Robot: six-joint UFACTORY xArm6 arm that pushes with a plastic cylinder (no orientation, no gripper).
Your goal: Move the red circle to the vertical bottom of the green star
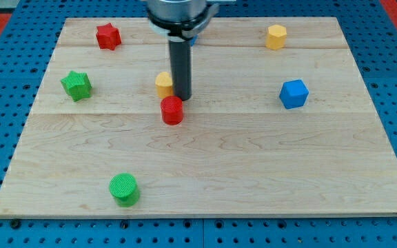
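The red circle lies near the middle of the wooden board. The green star lies at the view's left, above and far left of the red circle. My tip stands just above and to the right of the red circle, touching or almost touching it. A yellow block sits right beside the rod on its left, partly hidden by it.
A red star lies at the top left. A green circle lies at the bottom left. A yellow hexagon block lies at the top right. A blue block lies at the right. A blue piece shows behind the rod at the top.
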